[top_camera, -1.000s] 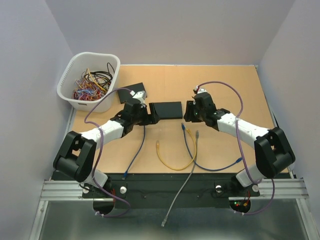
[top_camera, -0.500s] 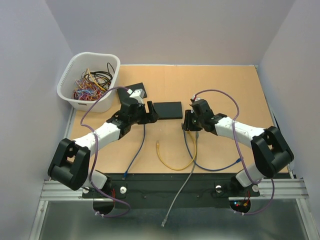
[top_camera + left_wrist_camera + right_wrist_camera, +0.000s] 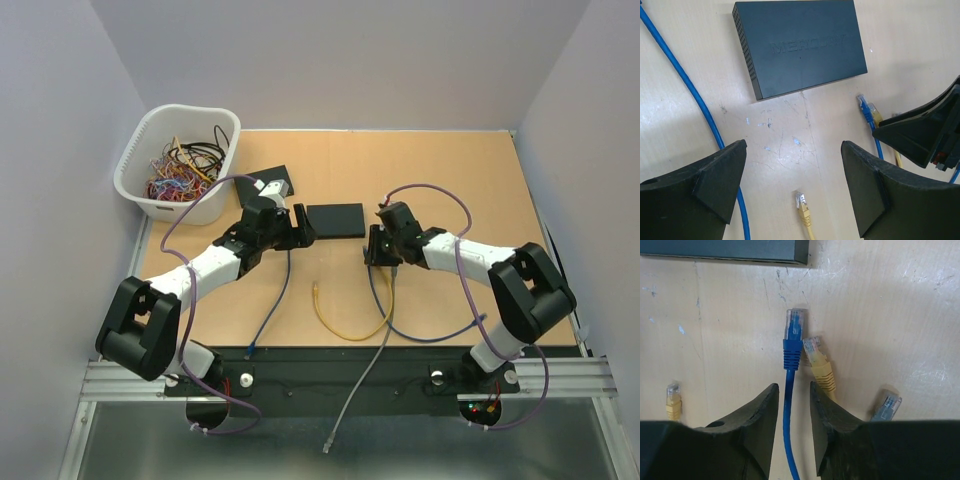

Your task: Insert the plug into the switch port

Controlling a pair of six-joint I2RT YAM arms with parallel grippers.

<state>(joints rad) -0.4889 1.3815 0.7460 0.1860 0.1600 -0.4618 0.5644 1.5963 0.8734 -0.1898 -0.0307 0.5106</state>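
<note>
The switch (image 3: 335, 219) is a flat black box lying mid-table, also the black switch (image 3: 800, 45) in the left wrist view; only its near edge (image 3: 725, 250) shows in the right wrist view. The blue cable's clear plug (image 3: 795, 325) lies flat just short of that edge, pointing at it. My right gripper (image 3: 792, 386) straddles the blue cable behind the plug, its jaws narrow with a sliver of gap on each side. From above, the right gripper (image 3: 378, 250) sits low over the cable ends. My left gripper (image 3: 794, 150) stands wide open over bare table by the switch's left end.
A yellow plug (image 3: 815, 352) lies against the blue one and a grey plug (image 3: 888, 405) to its right. Another yellow plug (image 3: 802, 202) lies below the left gripper. A white basket (image 3: 178, 160) of cables stands back left, beside a second black box (image 3: 272, 182).
The right gripper drew back from the switch's right end, came down over the blue cable, and its jaws narrowed. The left gripper stayed by the switch's left end.
</note>
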